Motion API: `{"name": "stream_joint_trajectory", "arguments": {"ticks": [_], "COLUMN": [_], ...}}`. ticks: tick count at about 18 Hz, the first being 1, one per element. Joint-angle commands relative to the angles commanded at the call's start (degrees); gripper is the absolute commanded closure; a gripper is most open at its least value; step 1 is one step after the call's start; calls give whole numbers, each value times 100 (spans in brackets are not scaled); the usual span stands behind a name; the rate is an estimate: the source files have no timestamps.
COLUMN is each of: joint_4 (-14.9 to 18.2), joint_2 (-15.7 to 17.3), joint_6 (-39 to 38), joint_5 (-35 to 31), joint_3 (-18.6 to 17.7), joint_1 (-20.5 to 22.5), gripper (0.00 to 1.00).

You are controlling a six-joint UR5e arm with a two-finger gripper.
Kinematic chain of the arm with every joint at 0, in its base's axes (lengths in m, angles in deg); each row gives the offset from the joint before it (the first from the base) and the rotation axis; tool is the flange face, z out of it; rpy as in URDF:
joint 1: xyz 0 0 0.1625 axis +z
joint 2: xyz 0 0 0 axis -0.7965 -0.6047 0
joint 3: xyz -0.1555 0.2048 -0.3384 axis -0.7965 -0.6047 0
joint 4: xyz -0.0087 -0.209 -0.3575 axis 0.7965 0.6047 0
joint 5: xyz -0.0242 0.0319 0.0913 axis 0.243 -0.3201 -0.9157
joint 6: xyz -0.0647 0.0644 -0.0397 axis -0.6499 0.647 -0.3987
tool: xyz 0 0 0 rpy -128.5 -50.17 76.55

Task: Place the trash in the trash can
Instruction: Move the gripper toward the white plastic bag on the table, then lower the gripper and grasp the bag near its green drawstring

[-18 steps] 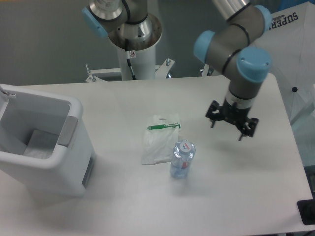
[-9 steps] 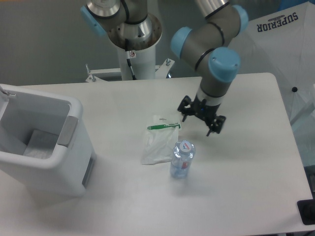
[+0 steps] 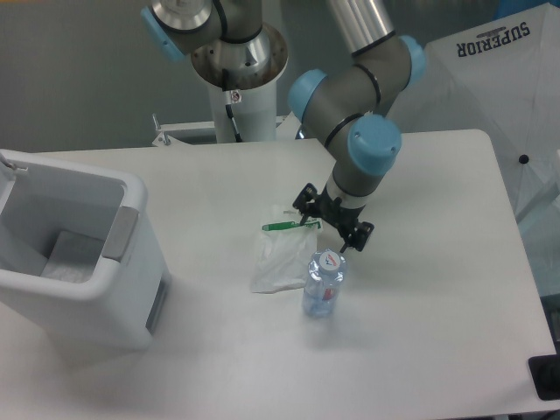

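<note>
Nearest: water bottle (image 3: 325, 283) upright on tabletop (image 3: 420, 332). White bag (image 3: 282, 250) lies flat at its 10 o'clock, touching. My claw (image 3: 332, 225), fingers apart, holding nothing, hangs just past the bottle at 12. Trash can (image 3: 74, 254) well apart at 9 o'clock.

I count one white plastic bag (image 3: 278, 260) with a green strip, lying near the middle of the desk (image 3: 437, 332). I count one clear water bottle (image 3: 325, 283), standing upright just beside the bag on the side toward the right edge. That makes two pieces of trash. I see one white trash can (image 3: 79, 258) at the left edge. One arm (image 3: 359, 105) is in view, carrying one gripper (image 3: 333, 221) with two fingers.
</note>
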Motion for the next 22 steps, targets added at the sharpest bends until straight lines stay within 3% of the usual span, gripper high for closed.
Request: {"name": "stream_joint_trajectory", "arguments": {"ticks": [6, 7, 9, 10, 11, 22], "joint_4": [18, 26, 35, 53, 53, 105], "joint_2": [35, 35, 53, 53, 61, 263], "joint_6": [-36, -36, -19, -27, -27, 157], "joint_5": [-26, -26, -9, 0, 0, -202], "joint_3": [-97, -97, -88, -88, -97, -70], "joint_1": [-246, -281, -282, -282, -282, -185], "gripper": [0, 13, 49, 78, 100, 100]}}
